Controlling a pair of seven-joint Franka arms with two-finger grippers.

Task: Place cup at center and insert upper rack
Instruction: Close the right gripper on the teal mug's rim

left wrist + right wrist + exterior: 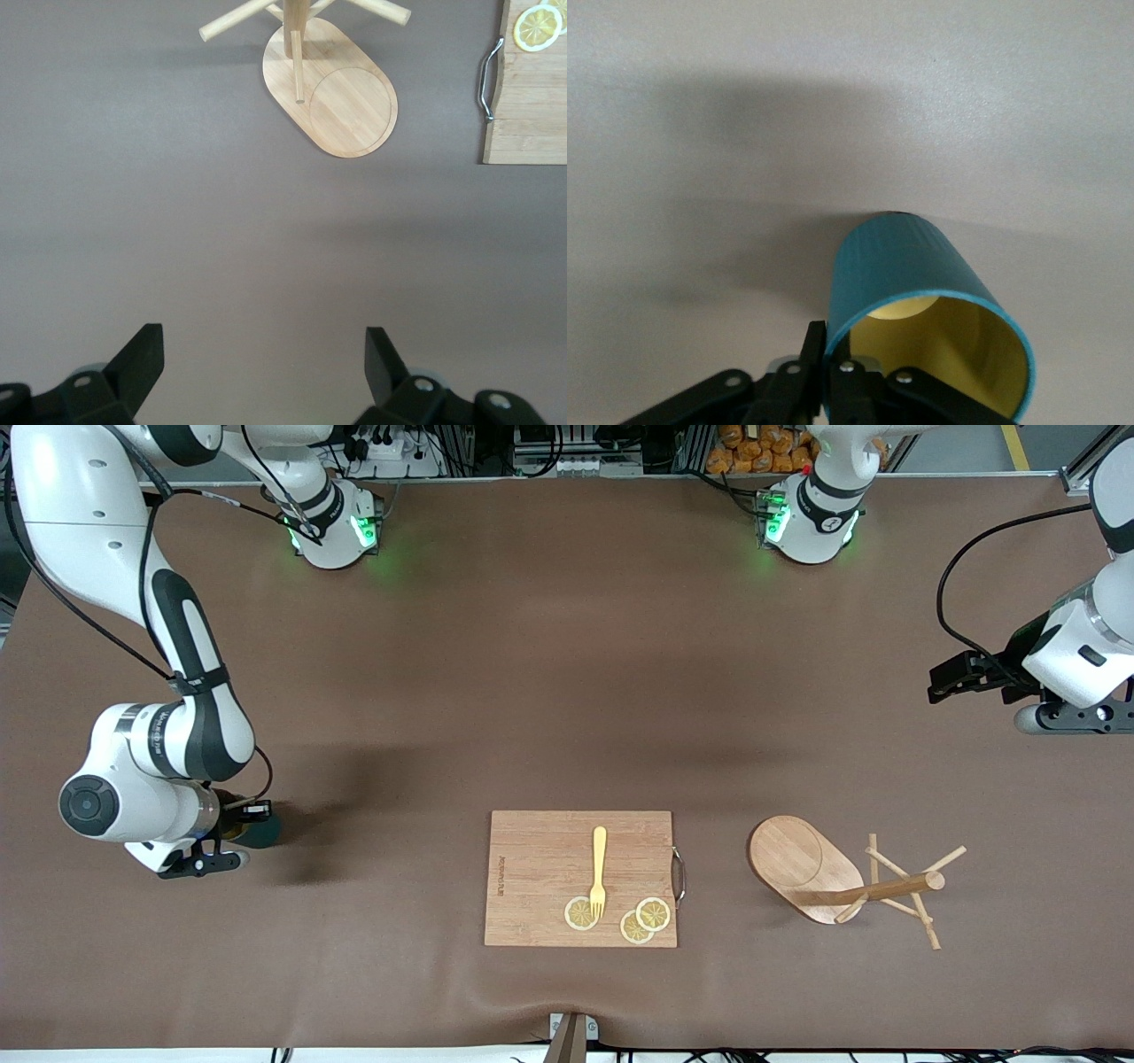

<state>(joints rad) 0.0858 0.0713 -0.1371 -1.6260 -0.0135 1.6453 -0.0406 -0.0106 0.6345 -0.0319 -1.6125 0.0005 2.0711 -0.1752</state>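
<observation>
The teal cup (908, 274) with a yellowish inside is held by its rim in my right gripper (833, 354), one finger outside the wall and one inside. In the front view the cup (264, 831) shows only partly under the right gripper (244, 828), low at the table near the right arm's end; I cannot tell if it rests on the table. The wooden mug tree (828, 877) stands upright on its flat base, its post (886, 888) and pegs pointing up. It also shows in the left wrist view (341, 93). My left gripper (264, 343) is open and empty, up over bare table (937, 682).
A rectangular bamboo cutting board (532, 850) with a metal handle lies between the cup and the mug tree, near the front camera. On it lie a yellow fork (599, 868) and three lemon slices (580, 913). The board's edge shows in the left wrist view (527, 115).
</observation>
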